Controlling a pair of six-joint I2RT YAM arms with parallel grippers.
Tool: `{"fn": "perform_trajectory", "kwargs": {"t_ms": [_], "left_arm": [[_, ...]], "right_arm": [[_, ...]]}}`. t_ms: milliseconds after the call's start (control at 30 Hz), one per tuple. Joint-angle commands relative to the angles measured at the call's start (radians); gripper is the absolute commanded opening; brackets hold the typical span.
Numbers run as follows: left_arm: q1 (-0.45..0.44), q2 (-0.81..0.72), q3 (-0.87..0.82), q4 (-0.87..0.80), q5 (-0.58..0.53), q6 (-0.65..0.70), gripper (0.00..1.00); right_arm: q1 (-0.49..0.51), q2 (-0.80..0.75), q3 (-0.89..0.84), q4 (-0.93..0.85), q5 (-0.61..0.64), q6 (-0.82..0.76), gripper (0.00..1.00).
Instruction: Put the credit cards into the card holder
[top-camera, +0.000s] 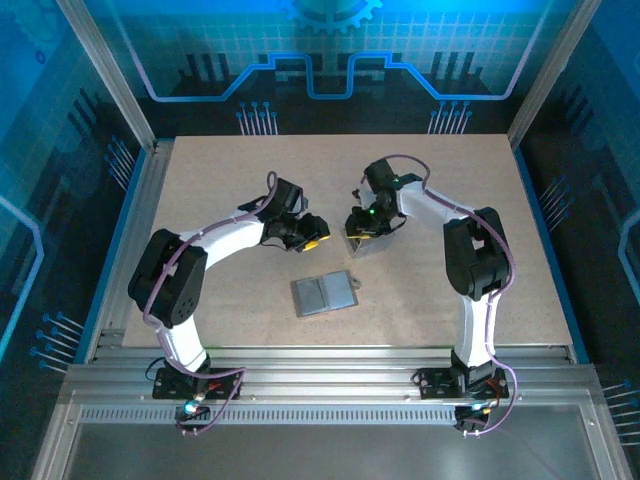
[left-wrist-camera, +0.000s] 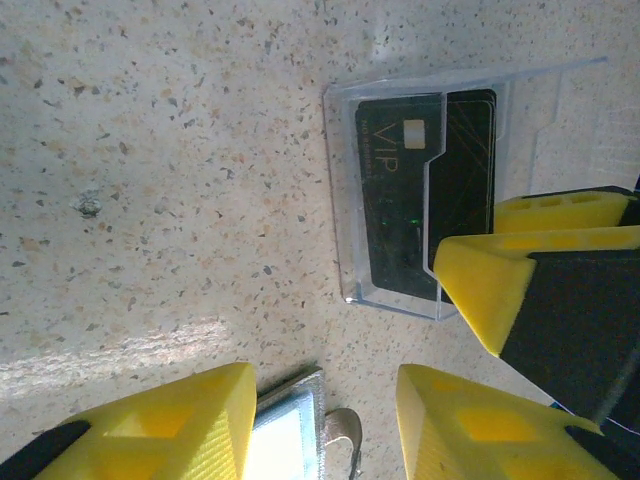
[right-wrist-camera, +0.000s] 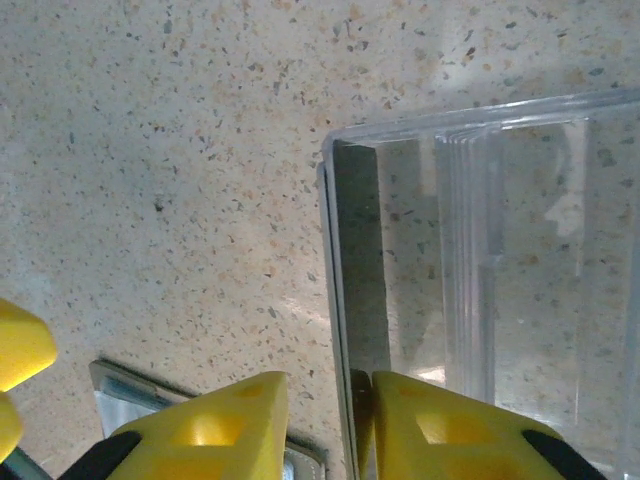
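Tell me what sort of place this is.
Likely an enclosed robot test cell or demo booth, not a home or shop: aluminium frame posts, blue circuit-pattern wall panels, and a left arm and right arm bolted at the near edge of a speckled table.

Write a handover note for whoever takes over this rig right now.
Left gripper: open, empty, beside the clear plastic box.
Right gripper: jaws astride that box's wall; grip unclear.
Black plastic VIP card: inside the box.
Flat grey-silver card holder: apart from the box, nearer the arm bases; no card seen in it.
Left to do: get the card out and into the holder.
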Motion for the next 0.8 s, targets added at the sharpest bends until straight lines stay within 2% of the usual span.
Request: {"fn": "perform_trajectory", "kwargs": {"t_ms": [0,767], "left_arm": [[-0.005,0.013,0.023,0.000,0.028,-0.001,0.43],[-0.006,0.022,0.016,0.006,0.032,-0.004,0.42]], "right_arm": [[-0.013,-0.018,-0.015,0.005,-0.058,0.008,0.27],[-0.028,-0.016,-0.003,0.001,-0.087,0.008,0.15]]}}
